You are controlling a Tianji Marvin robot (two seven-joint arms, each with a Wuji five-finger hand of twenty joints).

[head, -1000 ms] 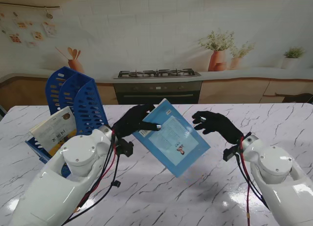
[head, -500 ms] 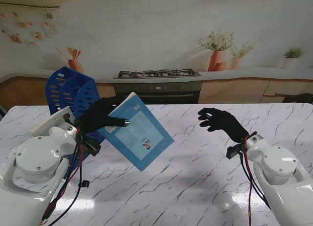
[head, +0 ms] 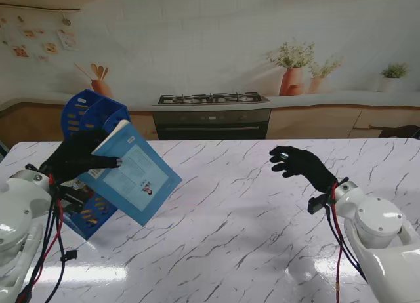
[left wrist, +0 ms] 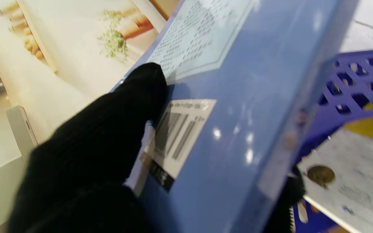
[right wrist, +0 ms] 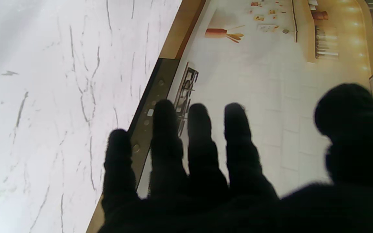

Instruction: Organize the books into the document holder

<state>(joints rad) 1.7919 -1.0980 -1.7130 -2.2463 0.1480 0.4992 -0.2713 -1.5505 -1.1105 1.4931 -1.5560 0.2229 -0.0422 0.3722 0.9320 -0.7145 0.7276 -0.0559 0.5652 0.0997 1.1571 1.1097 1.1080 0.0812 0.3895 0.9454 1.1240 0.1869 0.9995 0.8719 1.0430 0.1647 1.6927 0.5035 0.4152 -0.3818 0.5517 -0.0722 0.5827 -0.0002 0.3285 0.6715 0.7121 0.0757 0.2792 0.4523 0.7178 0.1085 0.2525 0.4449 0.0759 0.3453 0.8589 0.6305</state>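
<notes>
While the blue book point(head: 131, 174) hangs tilted in the air, 1 corner low toward the worktop point(head: 262, 204), it sits right at the front of the blue document holder point(head: 88, 116) on the robot's left. Left hand point(head: 75, 160) grips it near the spine edge; the wrist view shows a black finger point(left wrist: 141, 94) pressed on the back cover by the barcode, w/ the holder's perforated wall point(left wrist: 355, 94) just beside the book's edge. Another book point(left wrist: 351, 174), pale cover w/ a yellow patch, appears to lie in or against the holder already; exact slot can't be told.

Right hand point(head: 298, 165) is well apart over bare worktop, fingers spread, holding nothing.

Judgement: step in hand is bringing the book to a slot, insertion not yet done.

Risks from here:
- Book is held diagonal, so its low corner could catch a divider or the rim instead of entering a slot.
- Grip looks like a pinch near 1 edge w/ most of the book hanging free; the glossy cover could slip or swing.
- Holder looks light, so a push from the book may shove or tip it.
- The other book may block the nearest slot.
- Right hand is too far off to steady anything.
</notes>
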